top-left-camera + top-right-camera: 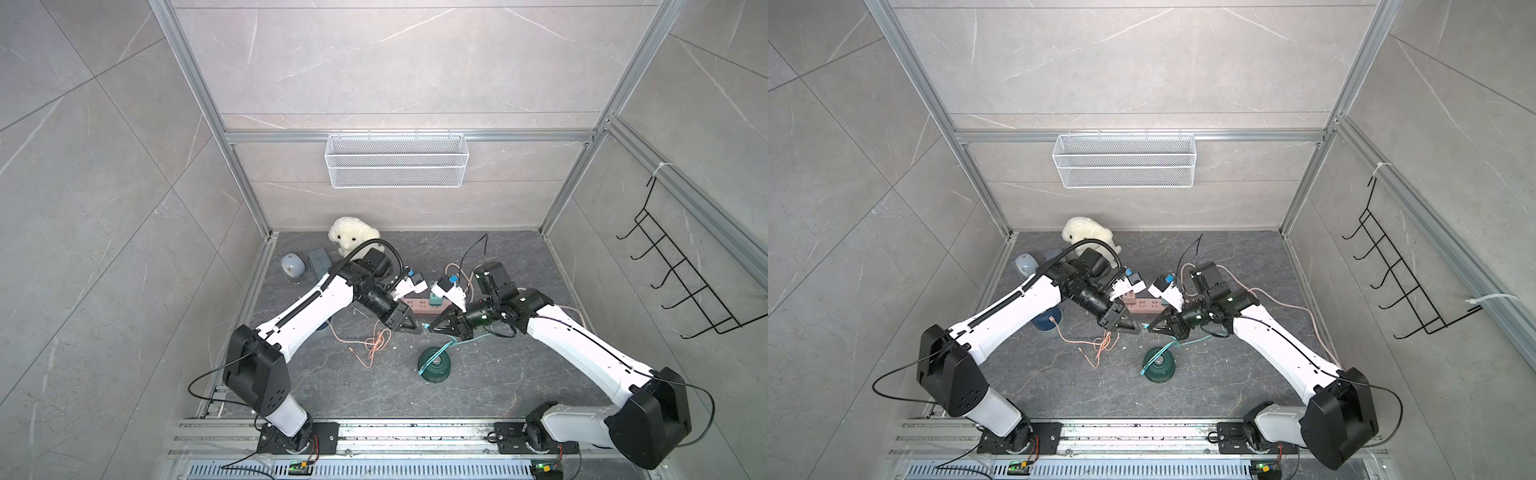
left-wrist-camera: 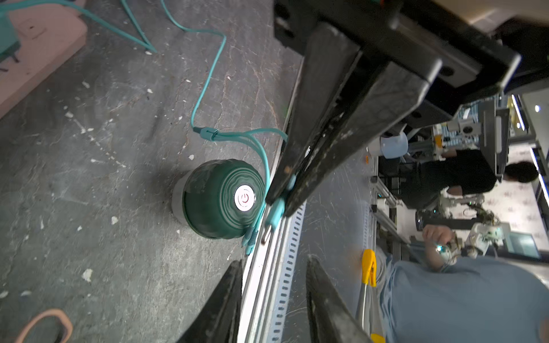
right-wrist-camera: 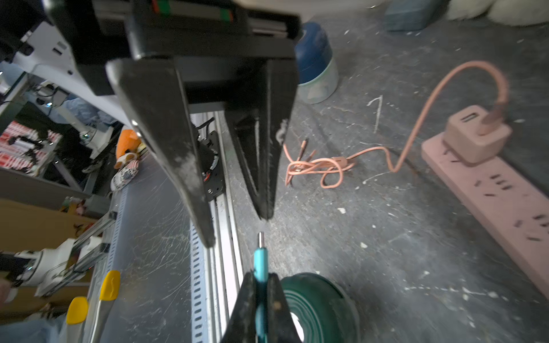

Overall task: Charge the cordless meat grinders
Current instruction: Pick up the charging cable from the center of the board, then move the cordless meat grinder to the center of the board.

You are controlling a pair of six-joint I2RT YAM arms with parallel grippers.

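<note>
Centrally, the two arms meet tip to tip above the dark surface [image 1: 498, 374]. The right gripper [image 2: 277, 208] has its jaws pressed together on one teal plug [image 3: 260, 261], whose metal tip pokes out towards the left gripper [image 3: 236, 228]. The left jaws stand apart, with nothing between them.

There are two cordless meat grinders. The dark green grinder [image 1: 434, 365] sits upright near the front of the surface, just below the grippers, and its round top button is plain in the left wrist view. The navy blue grinder [image 3: 315, 53] stands over by the left arm. In the top left view that arm covers most of it, so only a rim of it shows.

There are two cables. The teal cable [image 2: 208, 80] splits into several ends that hang across the green grinder, though I cannot tell whether they touch it. The pink cable [image 1: 374, 345] lies in a loose tangle between the grinders.

One pink power strip [image 1: 411, 306] carries two adapters — a pink adapter [image 3: 475, 136] and a teal adapter [image 1: 435, 297], the latter partly hidden behind the right wrist.
</note>
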